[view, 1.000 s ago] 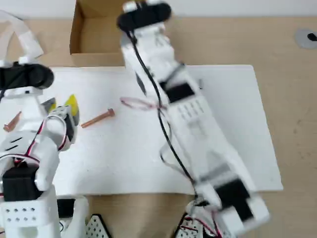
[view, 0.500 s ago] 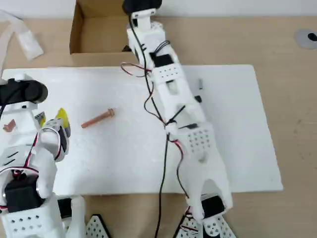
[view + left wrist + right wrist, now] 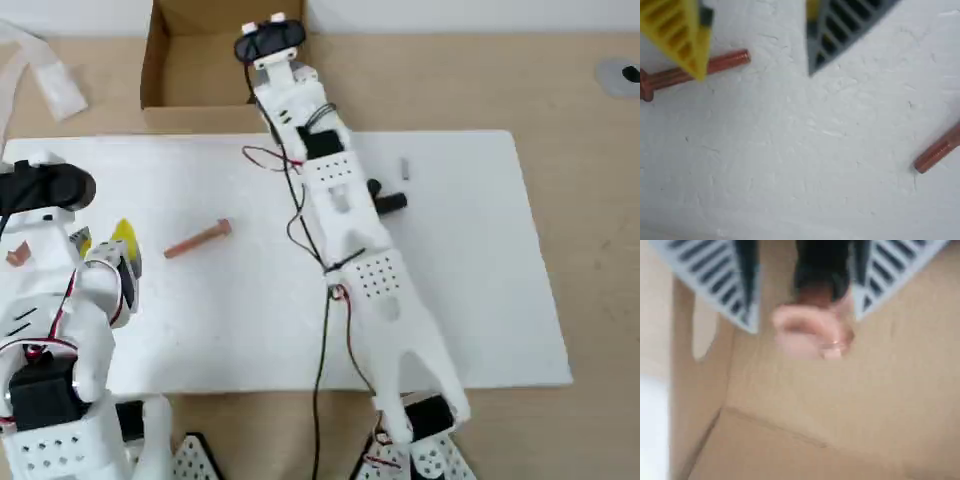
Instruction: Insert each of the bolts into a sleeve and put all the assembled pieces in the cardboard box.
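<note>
Delivering a finished piece: the right gripper (image 3: 804,316) has released the assembled piece (image 3: 815,300), a black sleeve with a copper bolt head showing at its end, into the cardboard box (image 3: 195,70). In the high view the right arm (image 3: 345,215) stretches across the white board (image 3: 470,300), gripper above the box's right part

Step in hand, as I judge it: drop-off. The next move calls for little more than pulling the arm back, since the piece sits within the box's outline

Left gripper (image 3: 755,70): jaws apart, nothing between them, hanging over the board. One bolt (image 3: 198,239) lies loose on the board between the two arms. A second bolt (image 3: 18,255) lies at the board's left edge, partly hidden by the left arm. A loose sleeve (image 3: 387,201) lies just beside the right arm. So assembly work remains

Edges and room:
- A box wall and the floor fold are near the released piece; pulling back there may knock the wall, but a spill looks unlikely
- Wide bare board between the arms, easy reach to the first bolt
- The second bolt is the tight one; a nudge could roll it off onto the table (image 3: 580,180)
- The loose sleeve is close enough to the right arm to be swept when that arm pulls back
</note>
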`<state>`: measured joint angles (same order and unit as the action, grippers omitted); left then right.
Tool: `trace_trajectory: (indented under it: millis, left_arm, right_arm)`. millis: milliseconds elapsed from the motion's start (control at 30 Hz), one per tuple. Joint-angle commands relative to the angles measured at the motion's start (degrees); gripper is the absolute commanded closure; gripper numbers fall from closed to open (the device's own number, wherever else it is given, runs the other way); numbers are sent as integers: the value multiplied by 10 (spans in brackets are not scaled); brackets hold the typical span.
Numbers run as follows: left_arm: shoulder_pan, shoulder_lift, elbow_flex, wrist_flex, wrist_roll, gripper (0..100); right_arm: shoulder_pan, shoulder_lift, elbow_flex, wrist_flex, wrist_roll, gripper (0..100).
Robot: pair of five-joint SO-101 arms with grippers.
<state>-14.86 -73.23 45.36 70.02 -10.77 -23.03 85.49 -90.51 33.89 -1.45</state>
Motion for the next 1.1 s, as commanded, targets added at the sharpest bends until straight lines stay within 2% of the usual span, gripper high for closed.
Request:
trace_trajectory:
  millis: [0, 133, 267, 367, 467, 567, 667, 800, 933, 1067]
  left_arm:
    - [-5, -1, -2, 2, -3, 854]
    - [-16, 18, -2, 1, 1, 853]
    - [-70, 115, -15, -4, 25, 853]
    - [-84, 240, -57, 2, -26, 853]
    - [-80, 357, -115, 7, -127, 853]
    - [-52, 445, -179, 25, -207, 853]
    - [-4, 470, -204, 28, -262, 853]
    - [82, 471, -202, 21, -325, 853]
    - [156, 475, -200, 22, -362, 853]
    - [175, 482, -181, -17, -399, 853]
  right_arm:
    - [1, -17, -51, 20, 5, 822]
    - [1, -47, -51, 48, 5, 822]
    - [0, -96, -51, 123, 5, 822]
    - [2, -142, -51, 196, 5, 822]
    - [5, -190, -51, 287, 6, 822]
    - [14, -248, -51, 375, 8, 822]
    - [31, -310, -50, 455, 12, 822]
    - [65, -369, -51, 571, 84, 822]
    - [143, -448, -51, 658, 142, 823]
    - [249, -517, -50, 685, 152, 823]
